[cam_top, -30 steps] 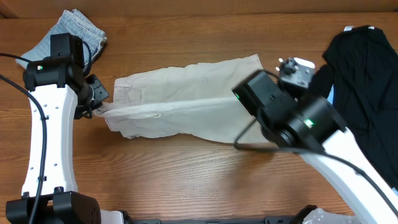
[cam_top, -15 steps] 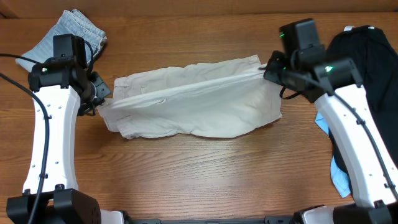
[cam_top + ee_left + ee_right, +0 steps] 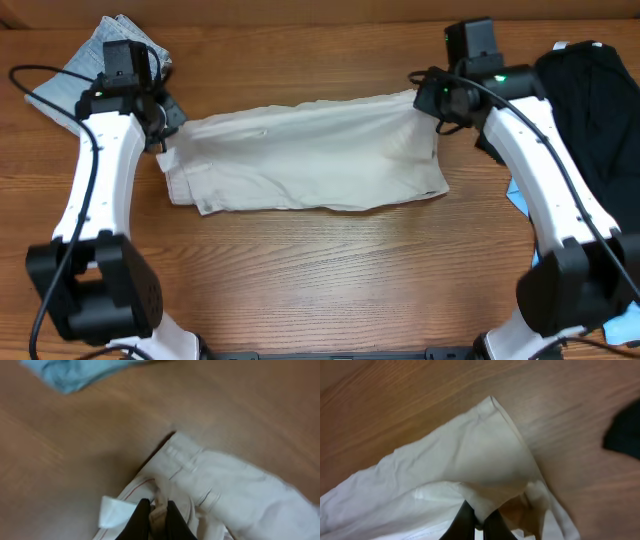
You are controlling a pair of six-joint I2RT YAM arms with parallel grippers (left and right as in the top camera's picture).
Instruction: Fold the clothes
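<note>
Your left pincer is clamped on the khaki shorts at their waistband end. In the left wrist view its two dark fingers stand close together with a pinch of beige cloth between them, and a white flap sticks out just to their left. The waistband runs up and away from the fingers, and you can see its belt loops, though the view is soft.

Your right pincer is closed on the opposite end of the same garment. The right wrist view shows its fingers nipping a fold of the leg, with the hem corner lying flat on the wood beyond them.

From overhead, the khaki shorts lie stretched lengthwise across the middle of the bench, between your two arms. The far edge is drawn fairly straight from one pincer to the other. The near edge is wavy and rests on the wood.

The denim shorts sit bunched at the far left corner, partly under your left arm and apart from the khaki pair. The black top is heaped at the right edge behind your right arm. A sliver of light-blue cloth peeks out beside it.
</note>
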